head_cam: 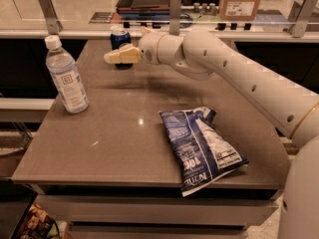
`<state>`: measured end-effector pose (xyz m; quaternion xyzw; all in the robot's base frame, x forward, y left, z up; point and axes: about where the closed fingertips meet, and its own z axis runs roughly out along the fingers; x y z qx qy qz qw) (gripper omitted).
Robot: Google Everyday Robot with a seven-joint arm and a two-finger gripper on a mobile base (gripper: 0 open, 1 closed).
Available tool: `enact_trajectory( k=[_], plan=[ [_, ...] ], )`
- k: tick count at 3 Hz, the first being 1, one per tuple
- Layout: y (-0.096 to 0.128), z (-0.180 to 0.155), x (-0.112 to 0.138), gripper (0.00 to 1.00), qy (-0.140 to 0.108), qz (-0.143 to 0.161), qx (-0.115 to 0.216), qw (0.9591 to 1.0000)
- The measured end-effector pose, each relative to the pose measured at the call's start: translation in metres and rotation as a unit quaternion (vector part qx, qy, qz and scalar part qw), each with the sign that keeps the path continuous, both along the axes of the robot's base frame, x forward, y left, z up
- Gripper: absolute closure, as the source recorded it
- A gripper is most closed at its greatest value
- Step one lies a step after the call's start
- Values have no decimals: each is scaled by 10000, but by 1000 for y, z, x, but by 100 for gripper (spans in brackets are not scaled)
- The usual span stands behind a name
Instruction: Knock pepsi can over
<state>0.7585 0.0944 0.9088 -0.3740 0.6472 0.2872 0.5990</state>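
Note:
The pepsi can point(119, 37), dark blue with a silver top, stands upright near the far edge of the grey-brown table point(124, 133). My gripper point(113, 57), with pale yellow fingers, reaches in from the right on a white arm point(239, 78). It is in front of the can's lower half and hides that part. I cannot tell whether it touches the can.
A clear water bottle point(66, 76) with a white cap stands at the left side of the table. A blue-and-white chip bag point(199, 148) lies at the front right. A counter with a glass rail and a cardboard box point(241, 0) runs behind the table.

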Motion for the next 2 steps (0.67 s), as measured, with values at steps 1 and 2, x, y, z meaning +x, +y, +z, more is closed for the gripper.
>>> enact_trajectory(
  k=[1,2],
  plan=[
    [7,-2,17,0,-32,101,174,9998],
    [9,-7,31,0,-19,177,346,9992]
  ],
)
